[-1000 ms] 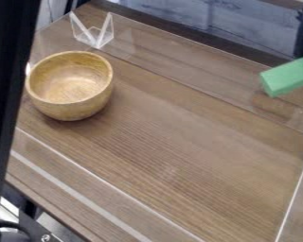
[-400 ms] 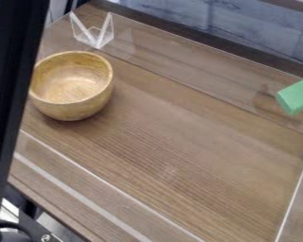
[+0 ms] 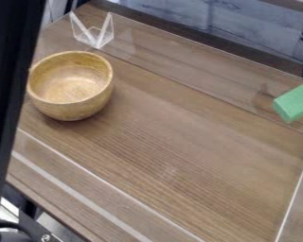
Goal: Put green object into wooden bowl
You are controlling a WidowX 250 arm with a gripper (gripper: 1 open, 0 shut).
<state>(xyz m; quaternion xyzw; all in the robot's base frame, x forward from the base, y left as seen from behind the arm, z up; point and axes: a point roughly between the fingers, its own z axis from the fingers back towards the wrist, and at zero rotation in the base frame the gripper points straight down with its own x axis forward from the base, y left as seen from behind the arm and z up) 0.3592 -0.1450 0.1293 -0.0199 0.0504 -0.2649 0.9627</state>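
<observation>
At the right edge of the view, the green object is seen held above the wooden table, partly cut off by the frame. Well apart from it, at the left, the wooden bowl is set upright, its hollow bare. A clear folded item stands behind the bowl. The gripper is barely shown, so its fingers cannot be judged.

We are looking at a wooden table with lengthwise grain and pale strips running along its near edge. A clear, pointed, folded thing is standing near the far left corner. A dark bar is crossing the left side.
</observation>
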